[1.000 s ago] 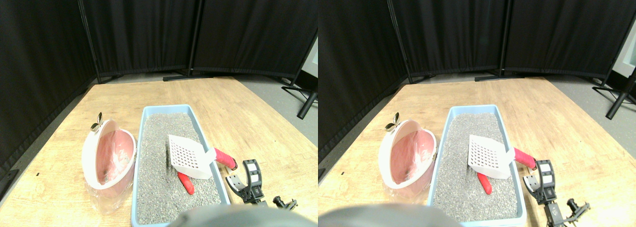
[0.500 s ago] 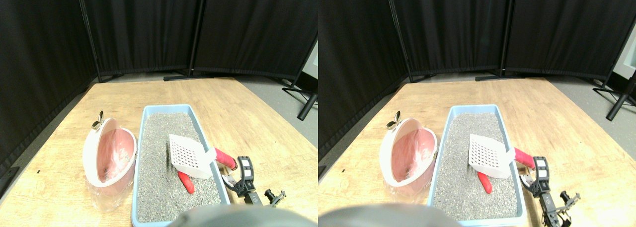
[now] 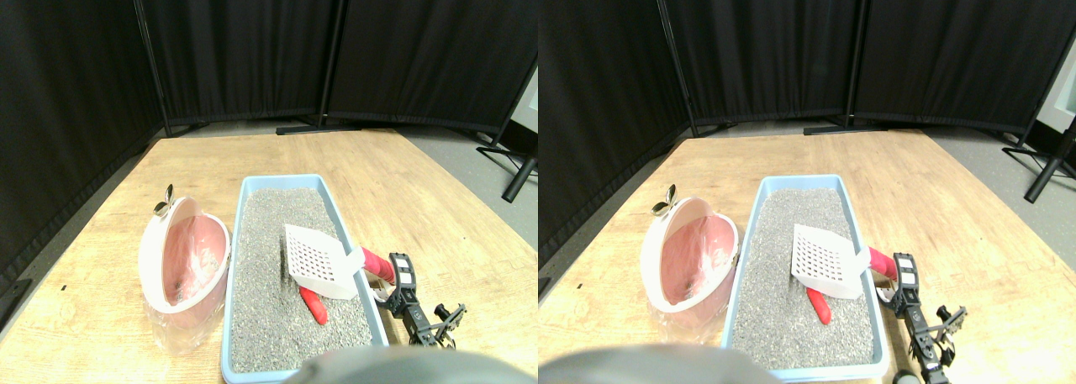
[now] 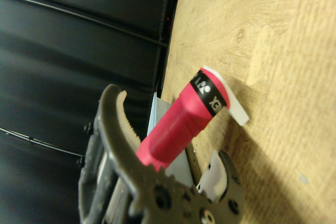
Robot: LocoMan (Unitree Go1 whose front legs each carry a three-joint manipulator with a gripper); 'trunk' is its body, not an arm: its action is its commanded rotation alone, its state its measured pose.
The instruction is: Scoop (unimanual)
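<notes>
Scoop (image 3: pixel 321 265), white with a slotted blade, stands tilted in the grey litter (image 3: pixel 277 266) of a light blue tray (image 3: pixel 244 199) on the wooden counter (image 3: pixel 420 191), its blade resting toward the tray's right wall and its red wrapped handle (image 3: pixel 380 266) sticking out over that wall. The right gripper (image 3: pixel 401 276) sits just outside the tray at the handle's free end; in the wrist view the handle (image 4: pixel 181 124) lies between its dark jaws, which stand apart around it and are not clamped on it. A small red piece (image 3: pixel 314 307) lies on the litter just below the blade. Left of the tray, touching its wall, a pink bowl (image 3: pixel 183 258) lined with clear plastic leans on its side, its opening turned toward the tray. Black curtains (image 3: pixel 252 48) close off the back.
</notes>
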